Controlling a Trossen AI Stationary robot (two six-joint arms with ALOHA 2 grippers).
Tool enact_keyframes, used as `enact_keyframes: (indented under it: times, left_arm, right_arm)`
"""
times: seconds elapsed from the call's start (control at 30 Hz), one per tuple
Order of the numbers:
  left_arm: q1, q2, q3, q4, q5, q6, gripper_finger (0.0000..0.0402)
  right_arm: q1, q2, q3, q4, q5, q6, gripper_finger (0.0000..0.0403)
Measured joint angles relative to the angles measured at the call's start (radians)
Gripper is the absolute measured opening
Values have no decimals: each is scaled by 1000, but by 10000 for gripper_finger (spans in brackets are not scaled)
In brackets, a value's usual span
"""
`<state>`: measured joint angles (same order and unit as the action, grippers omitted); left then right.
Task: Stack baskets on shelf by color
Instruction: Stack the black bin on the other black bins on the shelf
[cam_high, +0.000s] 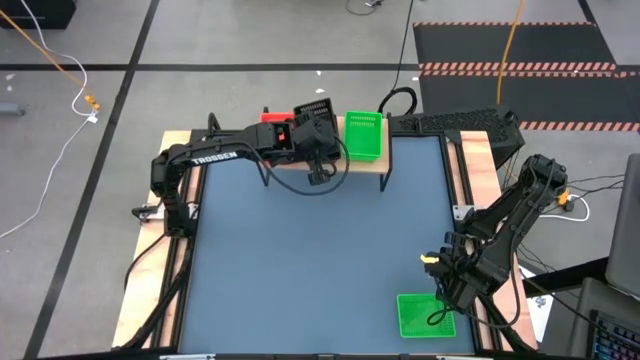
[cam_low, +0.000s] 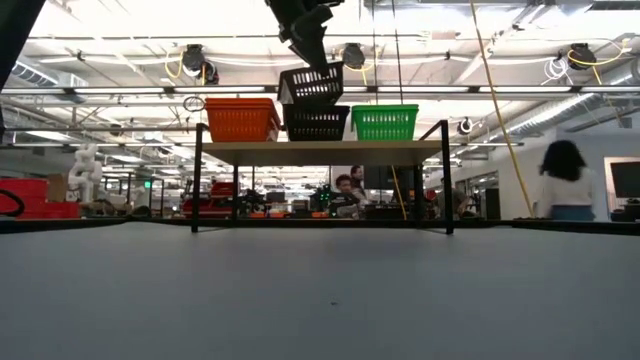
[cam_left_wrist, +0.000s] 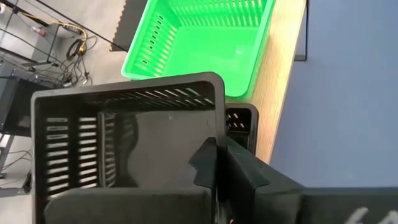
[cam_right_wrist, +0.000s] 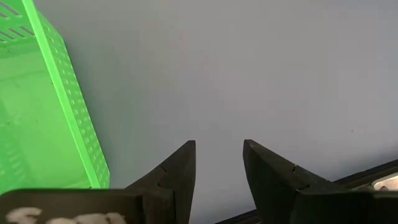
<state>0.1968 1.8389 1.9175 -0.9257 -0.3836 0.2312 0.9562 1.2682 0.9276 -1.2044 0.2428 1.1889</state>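
Observation:
My left gripper (cam_high: 318, 126) is over the middle of the wooden shelf (cam_low: 320, 151), shut on a black basket (cam_low: 312, 84) that hangs tilted above a second black basket (cam_low: 316, 122) standing on the plank. On the shelf, a red basket stack (cam_low: 241, 118) stands to its left and a green basket (cam_low: 385, 121) to its right. My right gripper (cam_right_wrist: 217, 163) is open near the table's near right corner, over bare table just beside another green basket (cam_high: 425, 315) that rests flat on the table. My left gripper (cam_left_wrist: 217, 155) pinches one side wall of the black basket at its rim (cam_left_wrist: 214, 127), one finger inside the basket and one outside. The fingers come from above, pointing down. The basket is lifted clear and tilted, above the black basket (cam_left_wrist: 240, 118) on the shelf.
The shelf stands at the table's far edge on thin black legs (cam_low: 197, 180). The blue table (cam_high: 320, 250) lies between the shelf and the green basket at the near right. People and lab equipment show in the room behind the table.

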Motion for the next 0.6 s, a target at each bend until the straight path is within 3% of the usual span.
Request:
enact_keyframes:
  times: [0.2, 0.6]
  left_arm:
    - [0, 0, 0, 0, 0, 1, 39]
    - [0, 0, 0, 0, 1, 2, 14]
  right_arm:
    - [0, 0, 0, 0, 0, 0, 128]
    - [0, 0, 0, 1, 22, 0, 128]
